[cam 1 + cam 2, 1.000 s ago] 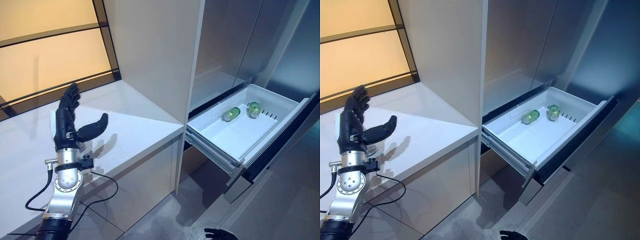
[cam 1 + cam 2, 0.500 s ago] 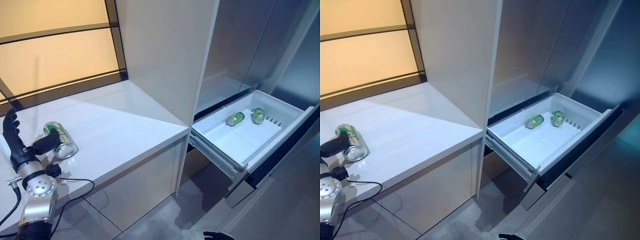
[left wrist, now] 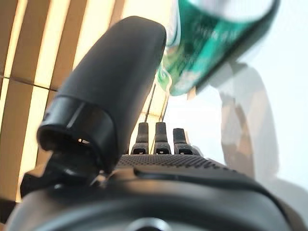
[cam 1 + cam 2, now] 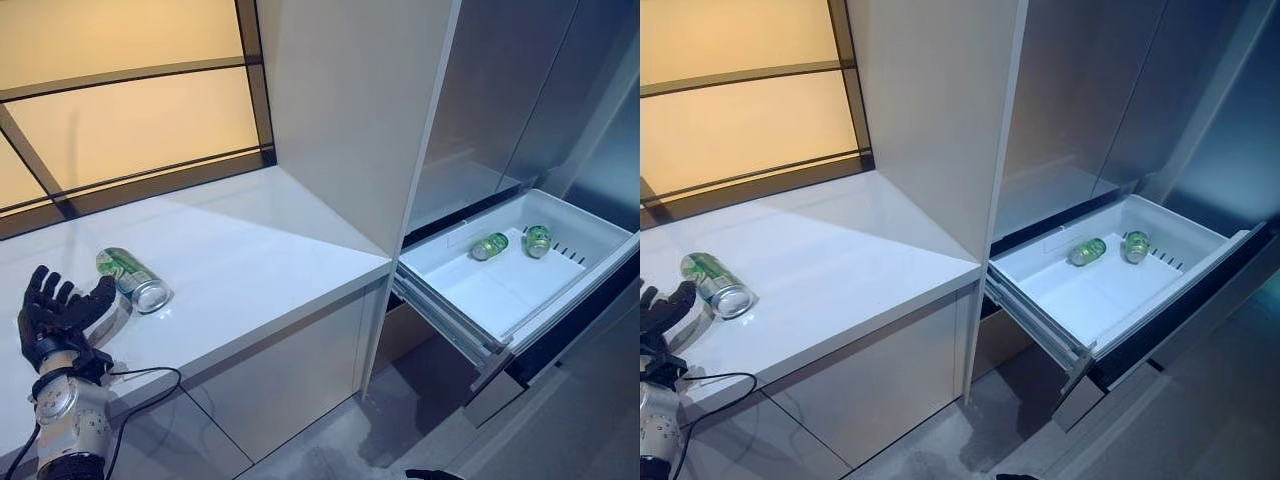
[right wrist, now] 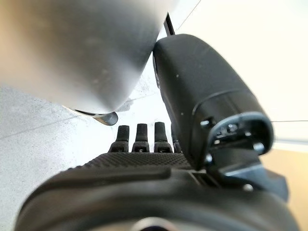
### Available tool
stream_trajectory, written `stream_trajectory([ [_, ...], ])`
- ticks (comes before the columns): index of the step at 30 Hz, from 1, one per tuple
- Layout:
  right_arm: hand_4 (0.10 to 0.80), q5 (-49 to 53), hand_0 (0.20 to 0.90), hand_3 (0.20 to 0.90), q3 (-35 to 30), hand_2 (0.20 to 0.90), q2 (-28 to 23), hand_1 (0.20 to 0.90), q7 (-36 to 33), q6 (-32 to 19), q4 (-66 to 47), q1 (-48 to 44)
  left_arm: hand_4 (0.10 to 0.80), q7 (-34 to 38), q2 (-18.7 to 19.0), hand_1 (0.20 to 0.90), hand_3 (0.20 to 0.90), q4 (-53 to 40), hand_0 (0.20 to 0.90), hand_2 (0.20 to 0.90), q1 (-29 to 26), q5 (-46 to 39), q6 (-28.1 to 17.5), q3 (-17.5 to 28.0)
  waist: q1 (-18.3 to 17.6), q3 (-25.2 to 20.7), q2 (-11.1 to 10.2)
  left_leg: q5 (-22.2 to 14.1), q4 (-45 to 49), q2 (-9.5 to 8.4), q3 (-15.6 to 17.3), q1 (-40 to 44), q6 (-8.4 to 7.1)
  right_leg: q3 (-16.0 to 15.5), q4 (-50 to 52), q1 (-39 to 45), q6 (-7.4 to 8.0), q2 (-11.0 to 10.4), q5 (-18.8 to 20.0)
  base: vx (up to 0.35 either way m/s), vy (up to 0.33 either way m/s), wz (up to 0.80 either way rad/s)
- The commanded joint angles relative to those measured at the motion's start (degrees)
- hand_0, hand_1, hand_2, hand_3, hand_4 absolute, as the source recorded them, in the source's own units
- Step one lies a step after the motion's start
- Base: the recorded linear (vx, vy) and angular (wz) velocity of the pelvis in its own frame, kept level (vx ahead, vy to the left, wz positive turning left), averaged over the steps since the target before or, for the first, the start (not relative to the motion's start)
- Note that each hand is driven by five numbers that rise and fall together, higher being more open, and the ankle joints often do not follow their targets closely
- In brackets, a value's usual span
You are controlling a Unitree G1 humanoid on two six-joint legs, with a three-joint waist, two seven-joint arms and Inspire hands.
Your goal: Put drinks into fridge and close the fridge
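A green drink can point(image 4: 135, 281) lies on its side on the white counter point(image 4: 250, 250), towards its left end. My left hand point(image 4: 60, 315) is open just in front of and left of the can, fingers spread, not holding it. In the left wrist view the can point(image 3: 211, 43) shows past the thumb point(image 3: 106, 82). Two more green cans point(image 4: 490, 246) point(image 4: 538, 241) lie at the back of the pulled-out white fridge drawer point(image 4: 500, 290). My right hand point(image 5: 144, 168) hangs low over the floor, open and holding nothing.
A tall pale cabinet panel point(image 4: 340, 100) stands between the counter and the fridge. The grey fridge doors point(image 4: 520, 90) rise above the drawer. A dark-framed window point(image 4: 120, 110) runs behind the counter. The drawer juts out over the grey floor point(image 4: 330, 450).
The camera has swung left. My left hand has dropped from raised above the counter to low beside the can, which now lies uncovered. The drawer and its cans are as before.
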Motion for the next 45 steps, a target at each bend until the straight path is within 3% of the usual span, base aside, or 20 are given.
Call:
stream_trajectory([
  [1, 0.800, -2.0, 0.900, 0.900, 1.9, 0.900, -2.4, 0.900, 1.6, 0.3, 0.0, -2.4, 0.800, -5.1, -0.5, 0.900, 0.900, 1.1, 0.900, 0.900, -4.7, -2.5, -4.2, -1.2, -1.4, 1.4, 0.7, -4.3, 0.3, -1.93, 3.1, 0.8, 0.32, -1.6, 5.9, -1.1, 2.70, 0.1, -5.8, 0.000, 0.000, 0.00],
  [8, 0.800, -2.3, 0.900, 0.900, 1.4, 0.900, -2.7, 0.900, 2.0, 0.2, 0.7, -2.4, 0.800, -6.9, 0.8, 0.900, 0.900, 1.8, 0.900, 0.900, -6.0, -0.4, -6.3, -1.8, -1.8, 1.5, 0.9, -4.5, 0.5, -1.94, 3.5, 1.0, 0.43, -1.4, 5.8, -0.9, 2.66, 0.0, -5.9, 0.000, 0.000, 0.00],
  [12, 0.800, -2.1, 0.900, 0.900, 1.3, 0.900, -2.6, 0.900, 1.9, 0.1, 0.7, -2.2, 0.800, -3.2, 2.0, 0.900, 0.900, 0.7, 0.900, 0.900, -5.9, 8.3, -6.8, -2.3, -1.9, 1.5, 1.0, -4.5, 0.5, -1.87, 3.7, 1.1, 0.41, -1.4, 5.8, -0.8, 2.69, 0.1, -5.9, 0.000, 0.000, 0.00],
  [18, 0.800, -2.0, 0.900, 0.900, 1.4, 0.900, -2.7, 0.900, 2.0, 0.3, 0.3, -1.9, 0.800, -1.5, 5.0, 0.900, 0.900, -2.7, 0.900, 0.900, -6.0, 16.0, -3.7, -3.7, -2.1, 1.5, 1.1, -4.5, 0.5, -1.80, 3.9, 1.2, 0.43, -1.0, 5.6, -0.7, 2.75, 0.2, -5.8, 0.000, 0.000, 0.00],
  [24, 0.800, -1.5, 0.900, 0.900, 1.5, 0.900, -2.7, 0.900, 2.2, 0.3, 0.0, -1.8, 0.800, -5.4, 6.2, 0.900, 0.900, -7.5, 0.900, 0.900, -7.1, 13.1, -1.8, -4.4, -2.2, 1.6, 1.2, -4.6, 0.5, -1.78, 4.0, 1.3, 0.44, -0.8, 5.5, -0.7, 2.82, 0.2, -5.6, 0.000, 0.000, 0.00],
  [30, 0.800, -1.2, 0.900, 0.900, 1.8, 0.900, -2.8, 0.900, 2.1, 0.4, 0.0, -1.8, 0.800, -1.9, 8.8, 0.900, 0.900, -10.5, 0.900, 0.900, -7.4, 28.0, -1.3, -6.1, -2.2, 1.7, 1.4, -4.5, 0.5, -1.74, 4.0, 1.4, 0.46, -0.6, 5.5, -0.7, 2.86, 0.3, -5.5, 0.000, 0.000, 0.00],
  [33, 0.800, -0.5, 0.900, 0.900, 2.3, 0.900, -3.0, 0.900, 1.9, 0.4, -0.1, -1.8, 0.800, 1.2, 15.3, 0.900, 0.900, -11.2, 0.900, 0.900, -8.7, 41.4, 2.0, -7.5, -2.4, 1.6, 1.7, -4.6, 0.5, -1.76, 4.2, 1.4, 0.53, -0.5, 5.5, -0.7, 3.03, 0.2, -5.4, 0.000, 0.000, 0.00],
  [41, 0.800, 0.6, 0.900, 0.900, 2.9, 0.900, -3.5, 0.900, 1.8, 0.6, -0.5, -1.6, 0.800, -0.1, 26.1, 0.900, 0.900, -10.8, 0.900, 0.900, -10.9, 52.5, 6.0, -7.8, -2.7, 1.8, 2.3, -4.7, 0.5, -1.68, 4.5, 1.6, 0.53, -0.3, 5.3, -0.7, 3.40, 0.2, -5.1, 0.002, -0.004, -0.01],
  [45, 0.800, 0.9, 0.900, 0.900, 3.0, 0.900, -3.6, 0.900, 1.8, 0.7, -0.6, -1.5, 0.800, -1.0, 28.6, 0.900, 0.900, -10.2, 0.900, 0.900, -11.3, 55.5, 7.2, -8.1, -2.8, 1.8, 2.5, -4.7, 0.5, -1.71, 4.5, 1.6, 0.59, -0.2, 5.2, -0.7, 3.53, 0.2, -4.9, 0.000, 0.000, 0.00],
])
